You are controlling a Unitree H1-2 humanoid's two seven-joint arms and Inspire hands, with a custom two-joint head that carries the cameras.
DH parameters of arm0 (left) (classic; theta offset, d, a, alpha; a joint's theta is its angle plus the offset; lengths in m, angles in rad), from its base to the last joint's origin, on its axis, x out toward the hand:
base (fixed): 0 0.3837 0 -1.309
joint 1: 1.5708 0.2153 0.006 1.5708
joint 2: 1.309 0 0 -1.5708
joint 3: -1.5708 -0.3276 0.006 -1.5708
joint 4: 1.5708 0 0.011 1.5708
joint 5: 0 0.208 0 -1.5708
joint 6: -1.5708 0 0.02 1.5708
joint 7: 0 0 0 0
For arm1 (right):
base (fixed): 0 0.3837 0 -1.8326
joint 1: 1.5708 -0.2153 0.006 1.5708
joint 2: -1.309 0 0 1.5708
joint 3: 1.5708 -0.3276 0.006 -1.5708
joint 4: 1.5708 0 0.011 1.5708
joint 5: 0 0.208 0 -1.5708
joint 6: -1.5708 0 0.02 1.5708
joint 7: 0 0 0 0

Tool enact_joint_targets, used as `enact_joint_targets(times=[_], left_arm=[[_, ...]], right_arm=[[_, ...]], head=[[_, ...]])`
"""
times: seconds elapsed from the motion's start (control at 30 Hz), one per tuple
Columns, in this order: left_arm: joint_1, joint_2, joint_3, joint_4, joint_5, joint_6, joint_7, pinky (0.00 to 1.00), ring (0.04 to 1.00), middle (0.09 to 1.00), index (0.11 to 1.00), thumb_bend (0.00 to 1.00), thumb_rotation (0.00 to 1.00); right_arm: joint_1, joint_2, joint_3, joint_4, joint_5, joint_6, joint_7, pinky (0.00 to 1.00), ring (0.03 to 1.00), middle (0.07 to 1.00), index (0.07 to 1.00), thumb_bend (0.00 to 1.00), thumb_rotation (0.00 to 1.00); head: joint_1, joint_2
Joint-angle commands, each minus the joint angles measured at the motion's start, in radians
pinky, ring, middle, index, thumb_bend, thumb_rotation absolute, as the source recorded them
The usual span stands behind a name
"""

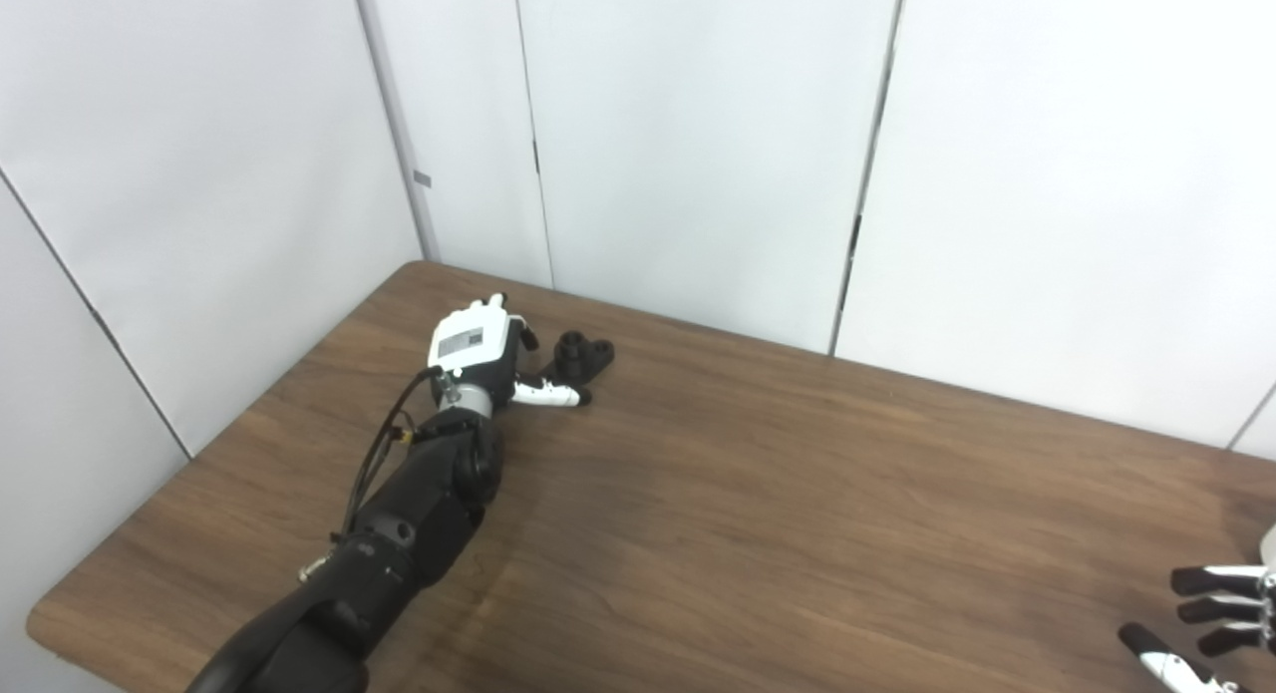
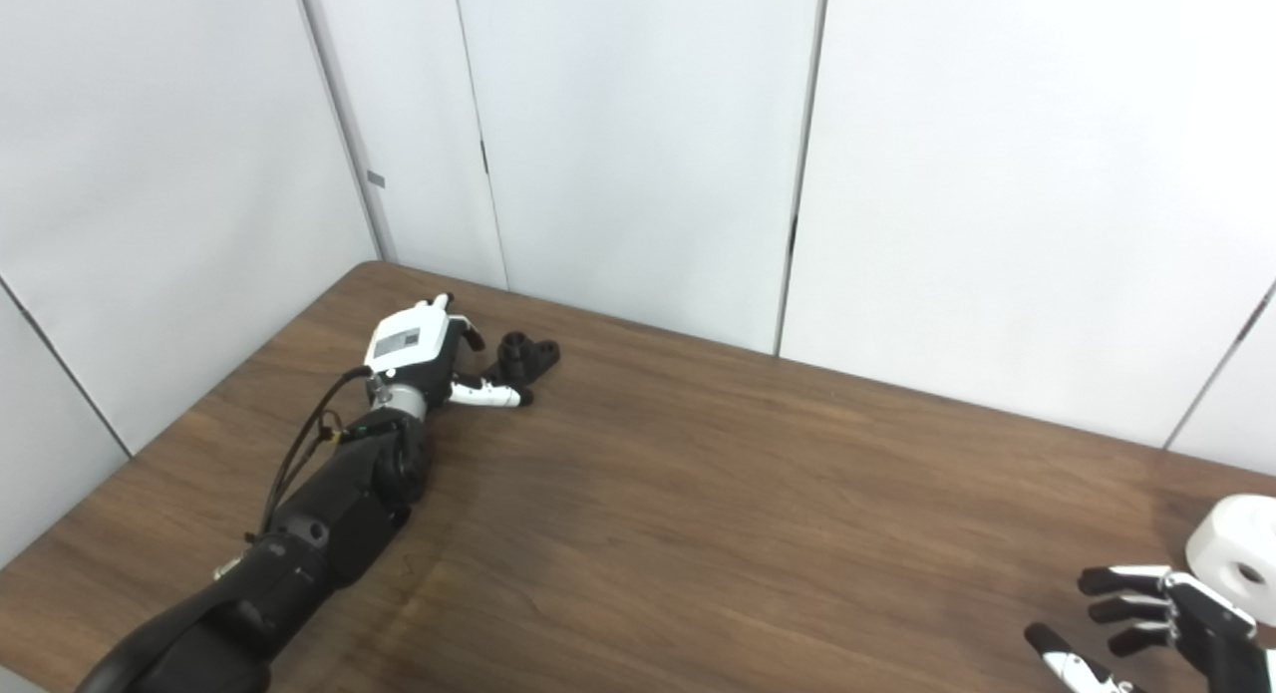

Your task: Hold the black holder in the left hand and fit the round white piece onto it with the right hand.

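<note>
The left hand [image 2: 419, 349], fingers spread and empty, is reaching for the black holder [image 2: 526, 356] by the counter's far edge. A bump could push it away. The right hand [image 2: 1156, 613] is waiting open beside the round white piece [image 2: 1236, 558].

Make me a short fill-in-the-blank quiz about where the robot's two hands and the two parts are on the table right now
1. The black holder lies on the ____ table.
2. The ____ hand is next to the black holder.
3. The round white piece sits beside the ____ hand.
4. The right hand's fingers are spread, holding ____.

Missing words: wooden; left; right; nothing
</note>
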Motion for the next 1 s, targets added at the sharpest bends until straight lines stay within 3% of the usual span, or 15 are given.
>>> enact_joint_targets(times=[0.0, 0.17, 0.33, 0.47, 0.57, 0.6, 0.67, 0.8, 0.97], left_arm=[[-0.038, 0.022, -0.014, 0.011, 0.003, -0.012, 0.005, 1.0, 1.0, 1.0, 0.666, 1.0, 0.38], [-0.037, 0.014, -0.014, 0.019, -0.029, -0.013, -0.005, 1.0, 1.0, 1.0, 0.669, 0.98, 0.34], [-0.029, 0.011, -0.019, 0.036, -0.062, -0.06, 0.003, 1.0, 1.0, 1.0, 0.638, 0.95, 0.29], [-0.02, 0.018, -0.026, 0.025, -0.083, -0.084, -0.029, 1.0, 1.0, 1.0, 0.63, 0.89, 0.27], [-0.014, 0.018, -0.025, 0.03, -0.104, -0.11, -0.027, 1.0, 1.0, 0.974, 0.564, 0.88, 0.22], [-0.013, 0.017, -0.024, 0.034, -0.113, -0.118, -0.028, 1.0, 1.0, 0.96, 0.519, 0.67, 0.14], [-0.011, 0.017, -0.027, 0.041, -0.121, -0.13, -0.031, 1.0, 1.0, 0.94, 0.493, 0.56, 0.09], [0.004, 0.017, -0.032, 0.034, -0.134, -0.158, -0.024, 1.0, 1.0, 0.899, 0.481, 0.53, 0.08], [0.018, 0.013, -0.038, 0.013, -0.139, -0.145, -0.048, 1.0, 1.0, 0.891, 0.479, 0.52, 0.07]], right_arm=[[-0.016, -0.004, -0.001, -0.043, -0.005, -0.012, -0.002, 0.39, 0.523, 0.603, 0.494, 0.5, 0.12], [-0.007, 0.0, -0.001, -0.069, -0.009, 0.005, 0.001, 0.39, 0.521, 0.605, 0.494, 0.5, 0.11], [-0.005, -0.005, -0.004, -0.075, -0.006, 0.007, 0.002, 0.38, 0.523, 0.607, 0.494, 0.5, 0.11], [-0.006, -0.011, -0.005, -0.074, -0.012, 0.007, 0.003, 0.39, 0.526, 0.607, 0.494, 0.5, 0.11], [-0.008, -0.012, -0.007, -0.071, -0.009, 0.006, 0.004, 0.39, 0.527, 0.606, 0.494, 0.5, 0.11], [-0.009, -0.012, -0.007, -0.07, -0.007, 0.005, 0.004, 0.39, 0.528, 0.605, 0.494, 0.5, 0.11], [-0.011, -0.014, -0.007, -0.066, -0.007, 0.002, 0.004, 0.39, 0.528, 0.605, 0.494, 0.5, 0.11], [-0.016, -0.014, -0.007, -0.06, -0.009, 0.0, 0.002, 0.39, 0.525, 0.605, 0.494, 0.5, 0.11], [-0.019, -0.014, -0.008, -0.054, -0.004, -0.002, 0.002, 0.4, 0.527, 0.605, 0.494, 0.5, 0.11]], head=[[-0.003, 0.003], [-0.008, 0.014], [-0.008, 0.016], [-0.006, 0.023], [-0.004, 0.024], [-0.004, 0.024], [-0.003, 0.025], [-0.003, 0.025], [-0.005, 0.027]])
